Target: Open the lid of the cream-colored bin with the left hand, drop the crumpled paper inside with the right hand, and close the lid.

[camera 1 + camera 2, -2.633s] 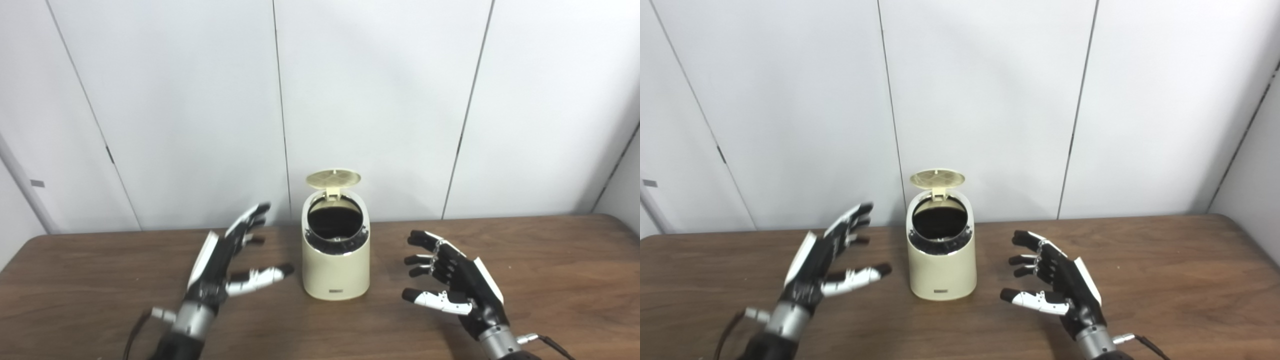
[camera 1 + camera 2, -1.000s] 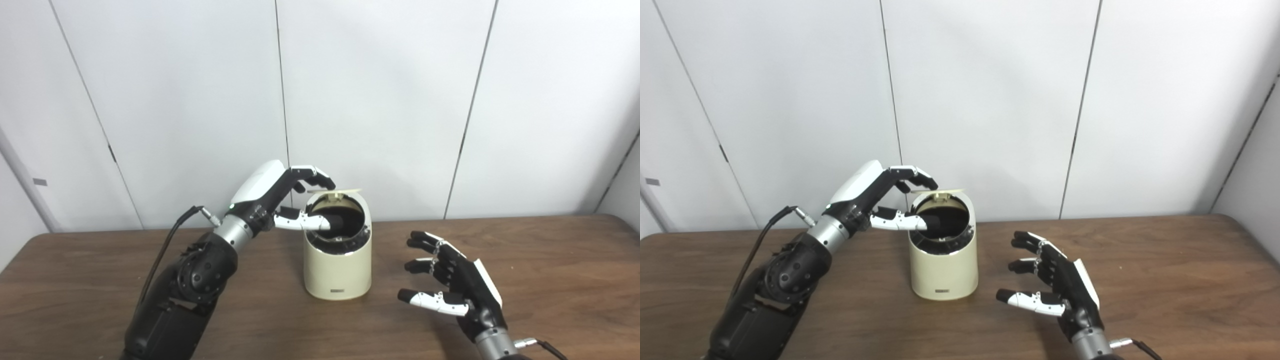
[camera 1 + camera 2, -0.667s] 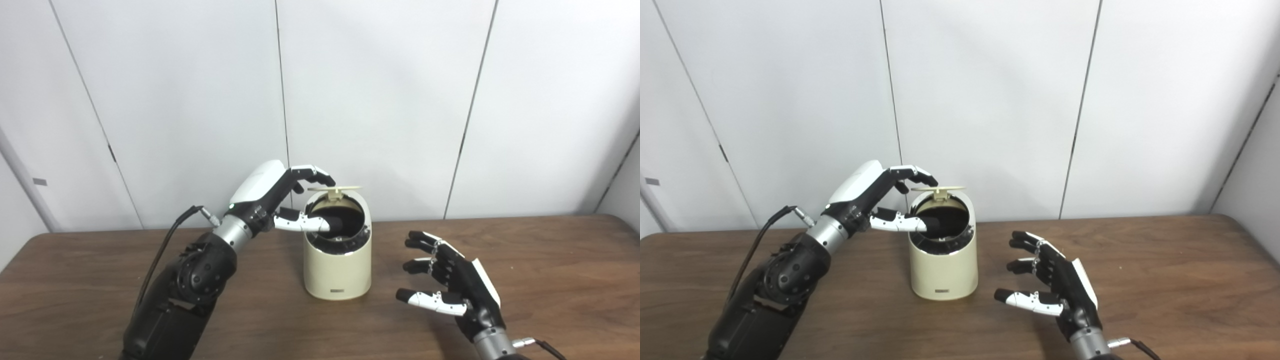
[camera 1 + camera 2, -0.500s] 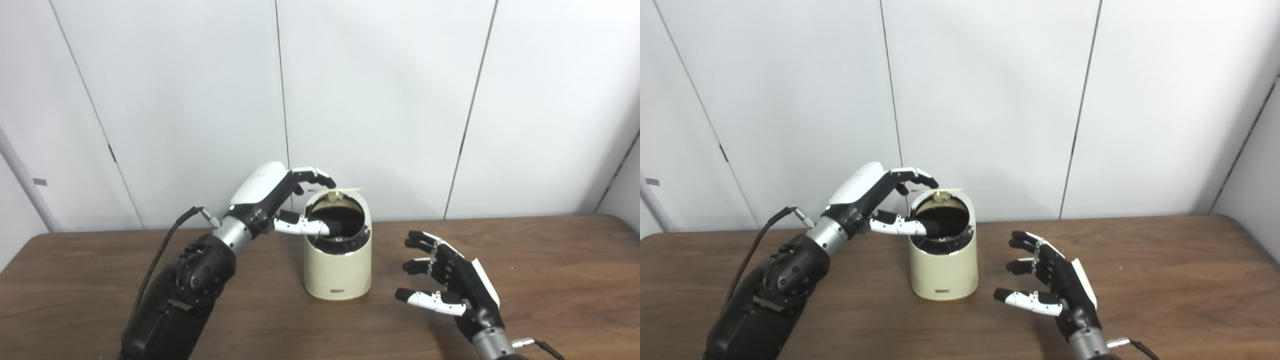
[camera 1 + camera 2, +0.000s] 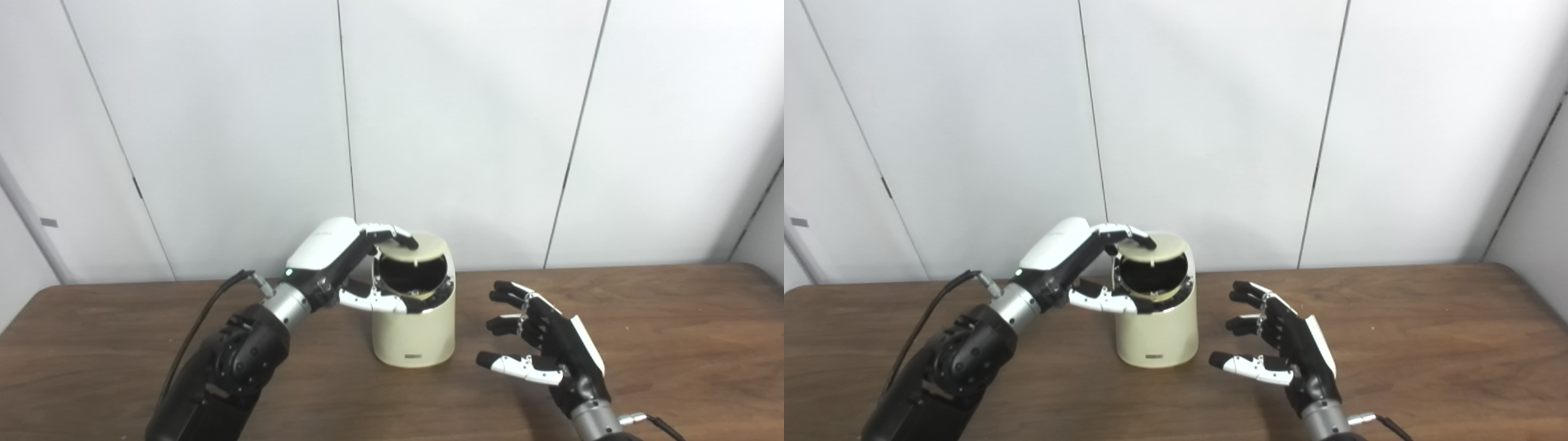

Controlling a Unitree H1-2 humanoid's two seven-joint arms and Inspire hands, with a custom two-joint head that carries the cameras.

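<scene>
Bin (image 5: 414,331): cream-colored, upright on the wooden table (image 5: 674,324), near the far edge, roughly mid-table; small dark label low on its near face.
Lid (image 5: 422,248): tilted partway down over the far part of the opening, not seated; dark interior visible beneath its near edge.
Left hand (image 5: 343,263): reaches in from the left, raised to the bin's top; fingers (image 5: 395,236) curled over and resting on the lid's left upper surface, thumb (image 5: 373,300) stretched along the bin's near-left rim below; not wrapped around anything, pressing rather than clasping.
Right hand (image 5: 1283,349): low over the table, just right of the bin and nearer the viewer, apart from it; fingers loosely curled, palm facing left, nothing in it.
Crumpled paper: not visible on the table or in either hand; whether it lies inside the bin cannot be told.
Backdrop: white panelled wall (image 5: 459,122) behind the table.
</scene>
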